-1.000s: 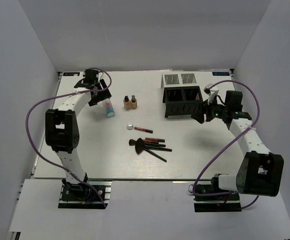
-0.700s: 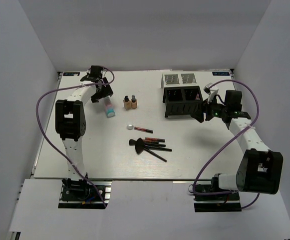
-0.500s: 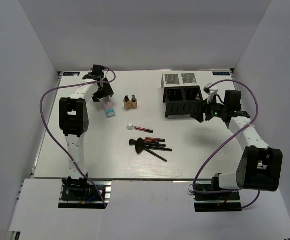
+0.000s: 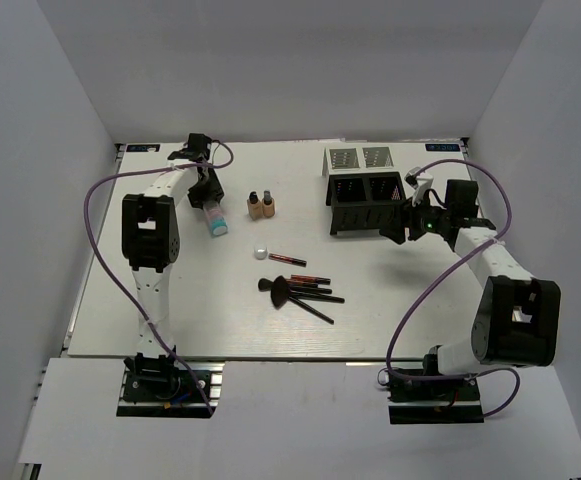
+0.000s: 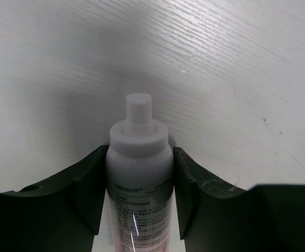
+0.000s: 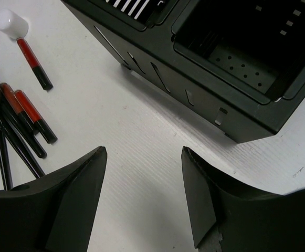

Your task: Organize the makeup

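My left gripper [image 4: 208, 196] is shut on the clear white-capped bottle [image 4: 217, 219] at the far left of the table. In the left wrist view the bottle [image 5: 139, 173] sits between both fingers of the left gripper [image 5: 140, 152], its cap pointing away from the wrist. Two tan dark-capped bottles [image 4: 261, 205] stand just to its right. The tiny white jar [image 4: 260, 253], a red/black pencil [image 4: 288, 260] and the black brushes and pencils [image 4: 298, 291] lie mid-table. My right gripper [image 4: 398, 224] is open and empty; in the right wrist view it [image 6: 143, 152] is above bare table.
The black mesh compartment box [image 4: 366, 203] stands at the far right, just left of the right gripper; it also shows in the right wrist view [image 6: 204, 73]. White walls enclose the table on three sides. The jar [image 6: 11, 23] and brushes [image 6: 8, 139] show at that view's left.
My left gripper has moved down onto the white-capped bottle, and closed on it. The right gripper has shifted slightly towards the box.
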